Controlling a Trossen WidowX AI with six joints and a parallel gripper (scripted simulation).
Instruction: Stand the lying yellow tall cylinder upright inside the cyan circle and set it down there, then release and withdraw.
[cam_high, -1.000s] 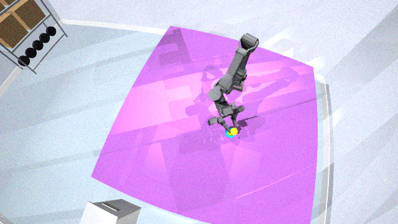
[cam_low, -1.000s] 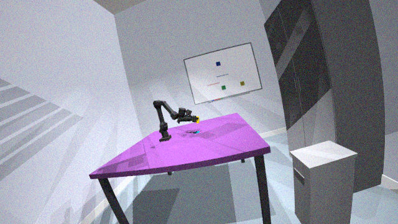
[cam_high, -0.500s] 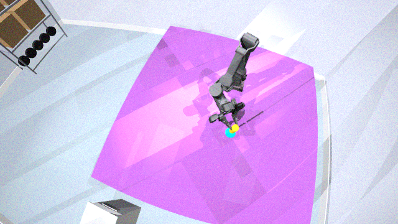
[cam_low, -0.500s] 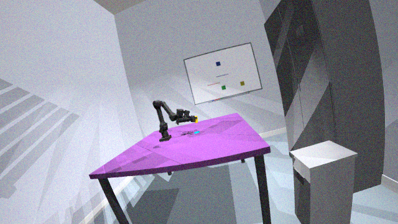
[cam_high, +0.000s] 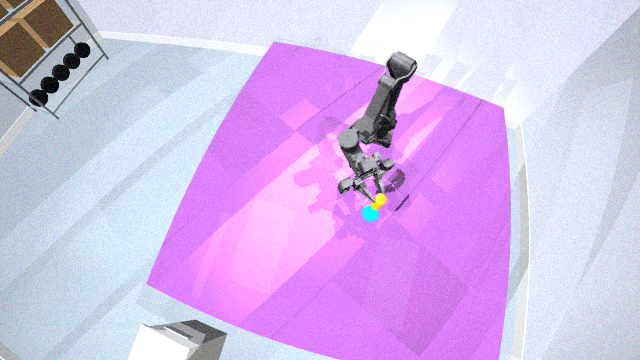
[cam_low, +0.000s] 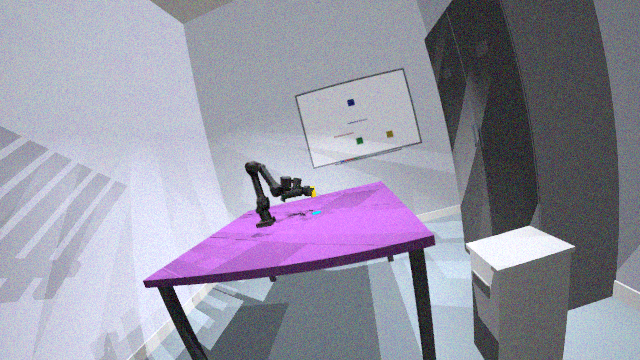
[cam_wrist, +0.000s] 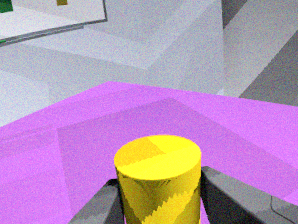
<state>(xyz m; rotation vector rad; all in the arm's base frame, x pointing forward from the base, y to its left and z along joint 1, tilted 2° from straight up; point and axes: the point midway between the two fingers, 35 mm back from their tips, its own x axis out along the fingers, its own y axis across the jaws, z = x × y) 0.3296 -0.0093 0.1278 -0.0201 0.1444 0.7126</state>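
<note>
Cylinder lifted, not yet placed

The gripper (cam_high: 374, 196) is closed on the yellow cylinder (cam_wrist: 160, 192), carried above the purple table (cam_high: 280, 280) beside the cyan circle (cam_high: 370, 214). Moving over the circle, lowering, release and withdrawal remain, it seems.

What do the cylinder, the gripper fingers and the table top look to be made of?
Cylinder: smooth matte yellow, likely plastic; even colour, no grain or glint. Fingers of the gripper, shut on the cylinder: dark grey, dull, plastic or coated metal; cannot tell which. Table top: flat purple with a soft sheen, perhaps laminate; it shows pale reflected patches.
</note>
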